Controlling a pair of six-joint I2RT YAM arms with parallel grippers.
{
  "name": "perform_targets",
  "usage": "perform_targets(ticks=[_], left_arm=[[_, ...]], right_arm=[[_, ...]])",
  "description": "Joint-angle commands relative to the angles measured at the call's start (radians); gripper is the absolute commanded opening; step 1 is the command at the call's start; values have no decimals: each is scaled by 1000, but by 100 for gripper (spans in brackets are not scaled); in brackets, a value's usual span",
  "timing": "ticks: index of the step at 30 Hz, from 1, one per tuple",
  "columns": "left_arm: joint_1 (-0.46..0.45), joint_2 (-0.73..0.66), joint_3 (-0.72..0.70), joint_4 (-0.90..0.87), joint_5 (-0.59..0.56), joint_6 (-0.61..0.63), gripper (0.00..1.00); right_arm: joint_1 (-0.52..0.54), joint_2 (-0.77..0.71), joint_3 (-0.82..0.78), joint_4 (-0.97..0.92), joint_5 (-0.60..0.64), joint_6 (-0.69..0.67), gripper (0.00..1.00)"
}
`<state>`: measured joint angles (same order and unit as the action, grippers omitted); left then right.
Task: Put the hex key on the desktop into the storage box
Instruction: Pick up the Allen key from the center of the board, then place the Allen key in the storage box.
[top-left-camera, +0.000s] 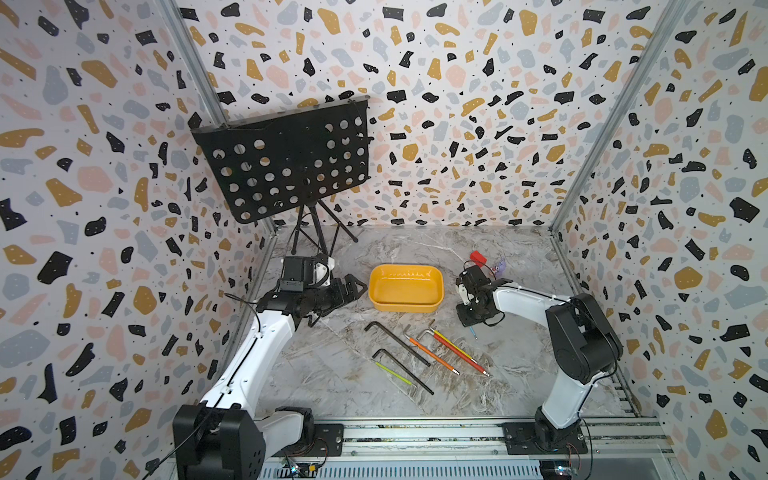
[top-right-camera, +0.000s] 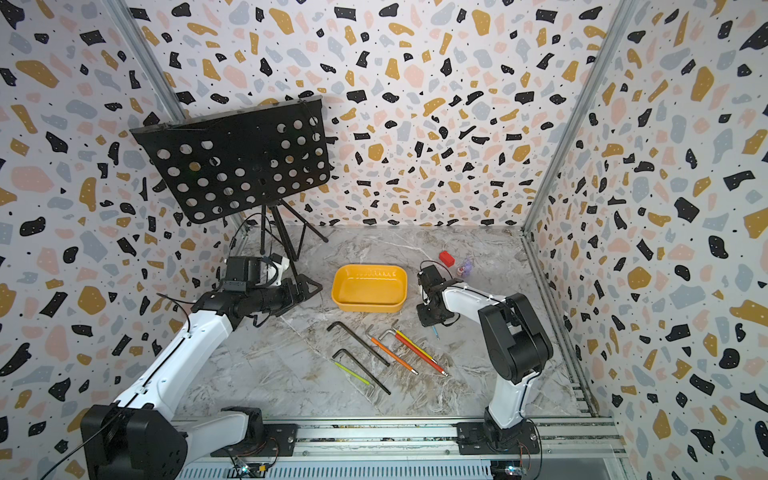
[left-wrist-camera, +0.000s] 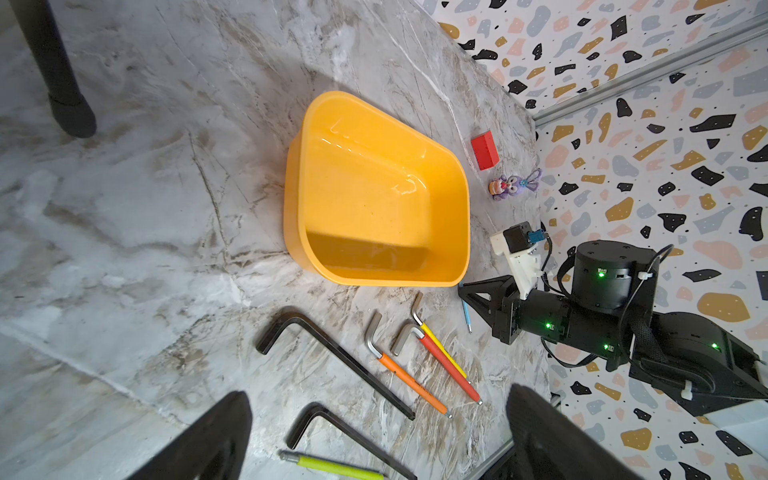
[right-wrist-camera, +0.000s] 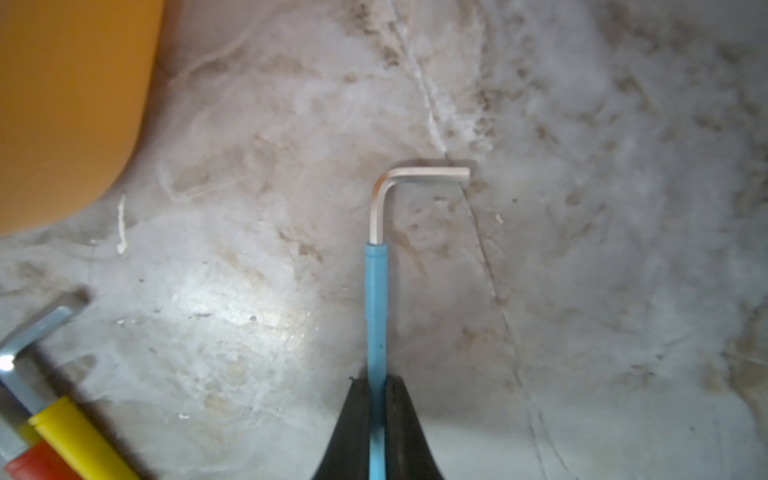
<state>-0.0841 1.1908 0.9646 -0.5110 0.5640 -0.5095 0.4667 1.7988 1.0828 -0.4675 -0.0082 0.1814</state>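
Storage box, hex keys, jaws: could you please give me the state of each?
Storage box: upright, empty.
Blue hex key: held in the right jaws.
Other hex keys: loose on the desktop.
Right jaws: shut on the blue hex key.
Left jaws: open, empty.

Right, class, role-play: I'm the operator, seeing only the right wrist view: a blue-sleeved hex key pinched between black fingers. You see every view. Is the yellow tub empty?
Observer: Yes, the storage box holds nothing.
Operator: Where is the other arm?
Observer: The left gripper hangs open and empty on the box's far side from yours.
Operator: How many keys lie loose?
Observer: Six other hex keys lie on the desktop, nearer the robot's base than the box.
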Motion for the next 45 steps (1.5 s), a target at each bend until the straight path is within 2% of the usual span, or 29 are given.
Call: perform_targets(ticks=[1, 9, 32, 38, 45], left_arm=[[7, -9, -12, 30, 9, 3, 100], [7, -19, -16, 30, 10, 3, 100], [7, -31, -17, 31, 24, 6, 100], [7, -28, -12, 31, 31, 14, 100], [7, -15, 6, 36, 36, 19, 100]], right_arm=[[9, 50, -31, -5, -17, 13, 0], [8, -9, -32, -22, -14, 11, 0], [8, -340, 66, -175, -24, -36, 0], [9, -325, 157, -186, -57, -93, 0], [8, -183, 340, -207, -127, -135, 0]])
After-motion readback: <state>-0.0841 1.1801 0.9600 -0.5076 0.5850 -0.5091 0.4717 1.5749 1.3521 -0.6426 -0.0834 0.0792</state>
